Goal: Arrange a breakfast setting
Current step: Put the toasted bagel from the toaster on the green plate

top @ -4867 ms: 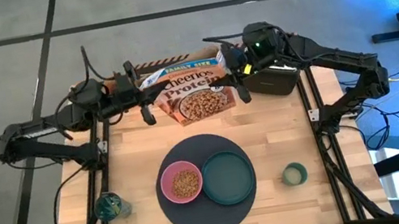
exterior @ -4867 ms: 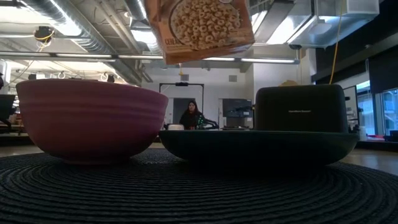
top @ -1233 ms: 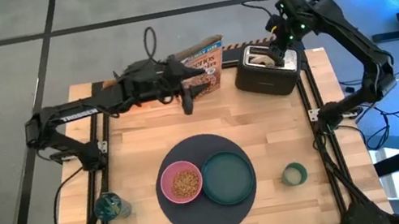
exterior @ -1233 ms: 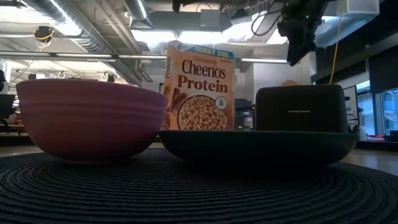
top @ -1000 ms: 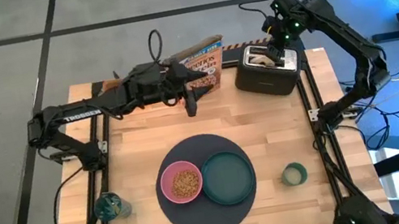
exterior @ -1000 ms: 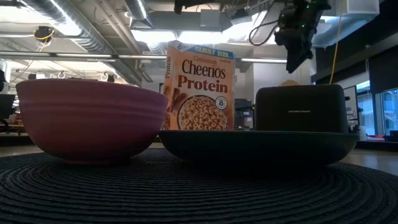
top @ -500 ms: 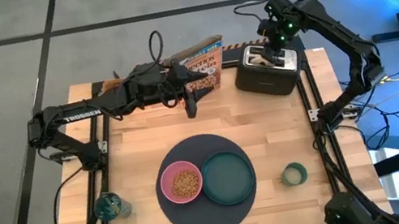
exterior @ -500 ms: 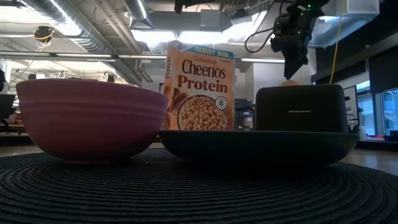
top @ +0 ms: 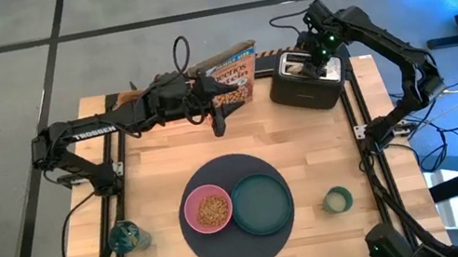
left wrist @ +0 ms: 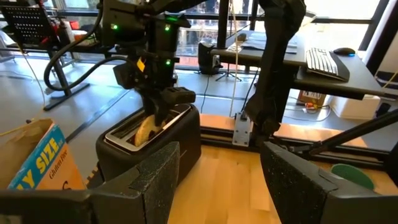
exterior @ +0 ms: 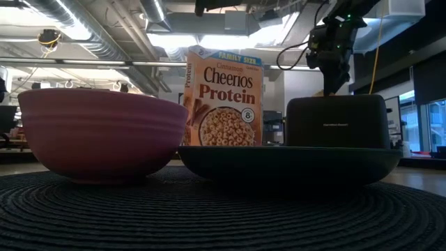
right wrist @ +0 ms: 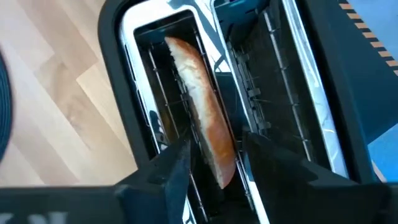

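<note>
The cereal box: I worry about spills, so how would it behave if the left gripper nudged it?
The cereal box stands upright, tall on a narrow base, so it would probably tip rather than slide. Its top flap looks open in the left wrist view, so cereal could spill. The left gripper waits beside it.

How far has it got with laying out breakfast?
Done: cereal sits in the pink bowl beside the empty dark green plate on the round dark grey mat. In hand: the right gripper straddles a bread slice in the black toaster. Left: getting bread onto that plate.
</note>
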`<control>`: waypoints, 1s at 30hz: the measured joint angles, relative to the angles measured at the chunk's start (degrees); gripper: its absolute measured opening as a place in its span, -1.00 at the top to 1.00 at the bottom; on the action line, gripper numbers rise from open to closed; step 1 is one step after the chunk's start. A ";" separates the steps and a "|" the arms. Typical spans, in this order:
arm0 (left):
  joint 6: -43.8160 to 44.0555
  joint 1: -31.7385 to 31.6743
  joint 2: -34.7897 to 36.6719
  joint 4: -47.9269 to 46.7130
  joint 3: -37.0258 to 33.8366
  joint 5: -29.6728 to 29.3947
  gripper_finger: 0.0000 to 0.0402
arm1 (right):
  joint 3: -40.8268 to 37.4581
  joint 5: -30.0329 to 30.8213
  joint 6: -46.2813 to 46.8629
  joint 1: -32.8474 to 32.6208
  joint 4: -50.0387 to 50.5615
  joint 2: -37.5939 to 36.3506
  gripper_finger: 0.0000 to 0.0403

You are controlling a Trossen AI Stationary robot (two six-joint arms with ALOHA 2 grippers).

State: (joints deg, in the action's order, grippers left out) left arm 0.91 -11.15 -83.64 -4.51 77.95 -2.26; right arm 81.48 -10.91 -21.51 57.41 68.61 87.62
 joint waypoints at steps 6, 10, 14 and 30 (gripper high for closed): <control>0.00 -0.20 0.00 0.01 0.00 -0.07 -0.09 | -0.16 0.59 0.23 0.02 -1.61 -0.77 0.52; 0.00 -0.20 0.00 0.02 0.00 -0.19 -0.09 | -0.24 0.31 -0.05 0.00 -1.62 -1.41 0.82; -1.70 -0.20 0.00 0.01 0.00 -0.11 -0.09 | -0.42 -1.05 -0.69 0.02 -1.37 -2.56 0.95; -2.12 -0.25 0.00 0.30 0.00 -3.01 -0.10 | -0.33 0.17 0.52 -0.02 -2.70 -13.69 0.97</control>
State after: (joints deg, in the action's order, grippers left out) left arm -1.21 -11.40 -83.64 -4.21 77.95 -5.28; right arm 81.15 -10.74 -20.99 57.39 65.91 73.93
